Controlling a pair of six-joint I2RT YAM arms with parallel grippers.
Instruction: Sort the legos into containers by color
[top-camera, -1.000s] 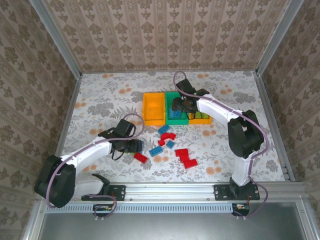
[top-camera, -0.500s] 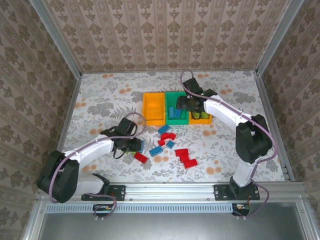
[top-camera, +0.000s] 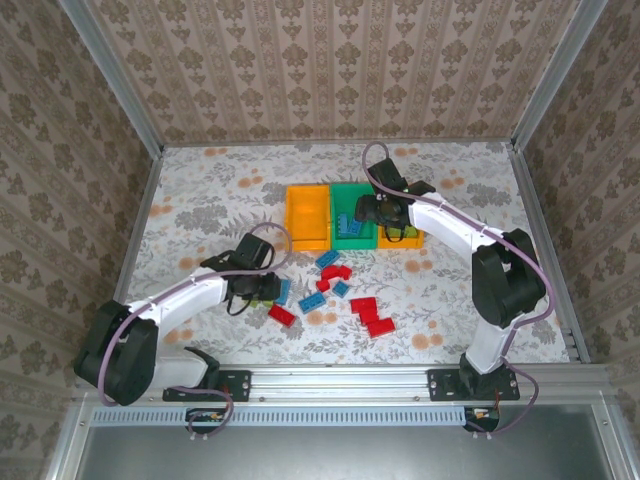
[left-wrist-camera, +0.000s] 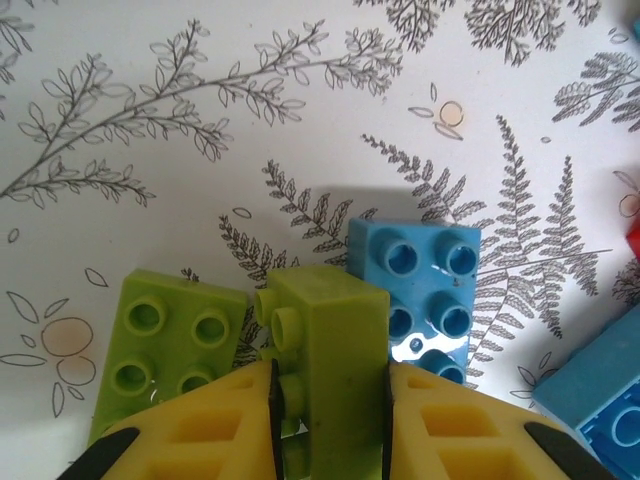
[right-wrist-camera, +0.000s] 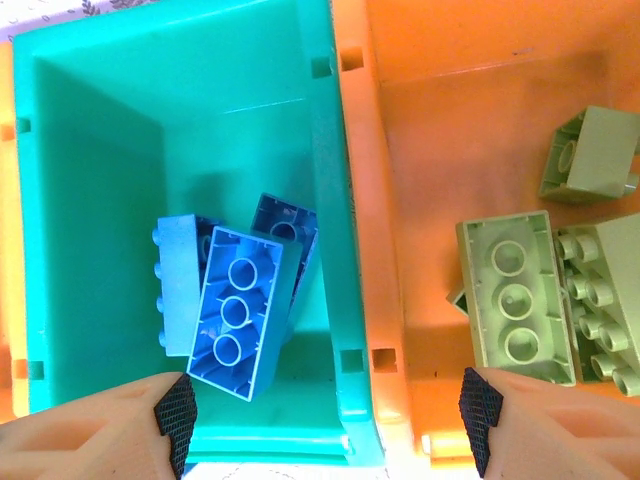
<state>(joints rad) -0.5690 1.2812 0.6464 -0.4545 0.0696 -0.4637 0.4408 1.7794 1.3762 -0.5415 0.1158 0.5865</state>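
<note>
A floral-print surface (top-camera: 200, 210), boxed in by patterned wallpaper (top-camera: 300, 70), carries everything. Low in the left wrist view a lime green lego (left-wrist-camera: 325, 310) is turned on its side, studs toward the left of the frame, clenched between the yellow fingers (left-wrist-camera: 200, 440) of the left pincer (left-wrist-camera: 330, 385). A second lime lego (left-wrist-camera: 170, 350) lies flat just beside it on the left, and a blue lego (left-wrist-camera: 425, 285) lies flat just beside it on the right; another blue piece (left-wrist-camera: 600, 400) sits in the lower right corner. From above, that pincer is left of centre, just above a red lego (top-camera: 282, 315), with loose red and blue legos (top-camera: 370, 315) scattered across the middle of the frame. Above them, in a touching row, stand an orange container (top-camera: 307, 215) on the left, a green container (right-wrist-camera: 90, 200) in the middle holding blue legos (right-wrist-camera: 240, 310), and a second orange container (right-wrist-camera: 450, 90) on the right holding lime legos (right-wrist-camera: 515, 300). The right pincer (right-wrist-camera: 328, 425) hangs over the shared wall of those last two, released, its black pads (right-wrist-camera: 176, 415) wide apart and grasping nothing
</note>
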